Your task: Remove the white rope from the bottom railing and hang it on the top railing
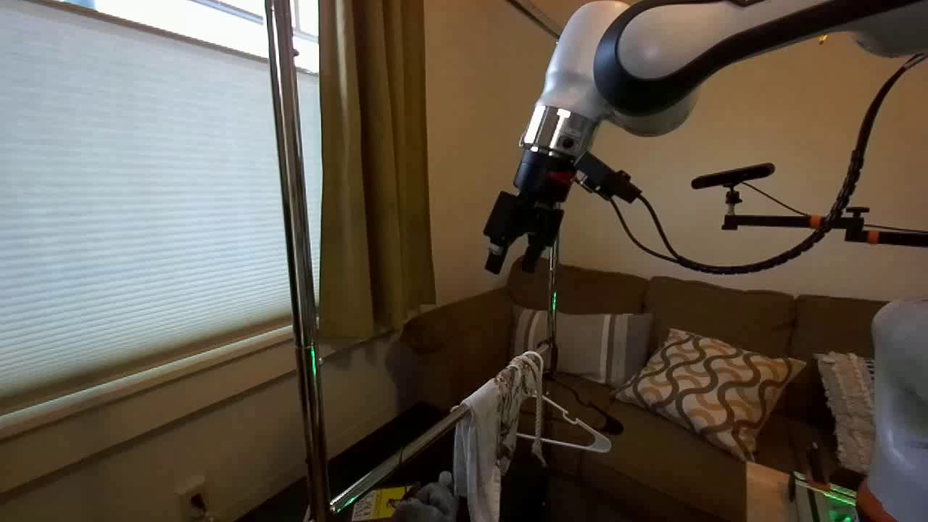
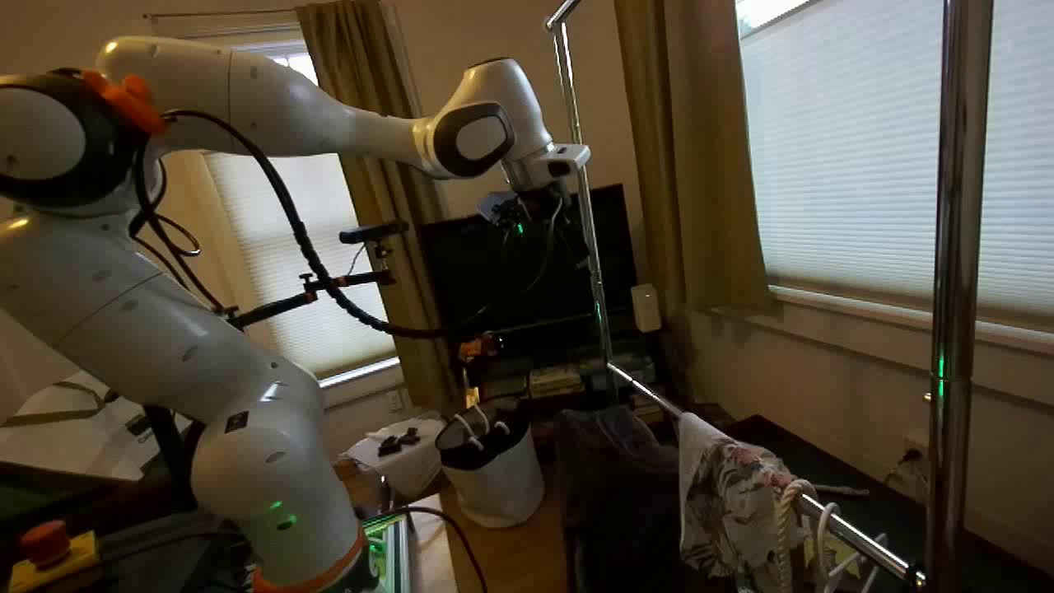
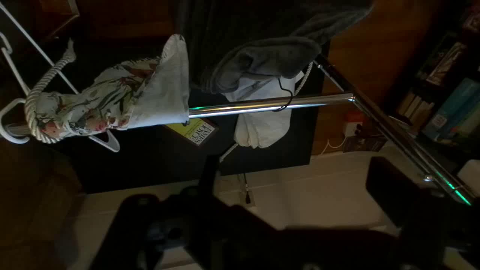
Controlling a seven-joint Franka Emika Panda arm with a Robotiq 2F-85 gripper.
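The white rope [image 1: 539, 420] is looped over the bottom railing [image 1: 406, 454] beside a floral cloth, its end hanging down. In an exterior view the rope [image 2: 784, 535] hangs near the railing's [image 2: 869, 543] near end. In the wrist view the rope [image 3: 42, 83] wraps over the railing [image 3: 318, 100] at the left. The top railing shows only in part, in both exterior views [image 1: 533, 14] [image 2: 563, 13]. My gripper [image 1: 512, 267] is open and empty, well above the bottom railing. Its fingers [image 3: 294, 165] stand wide apart in the wrist view. The other exterior picture mostly hides them.
A floral and white cloth [image 1: 482, 428] and a white hanger [image 1: 580, 440] hang by the rope. A black hook [image 3: 288, 99] sits farther along the railing. Upright poles [image 1: 297, 254] [image 2: 589, 214] frame the rack. A sofa [image 1: 580, 286] and a camera arm [image 1: 776, 221] stand behind.
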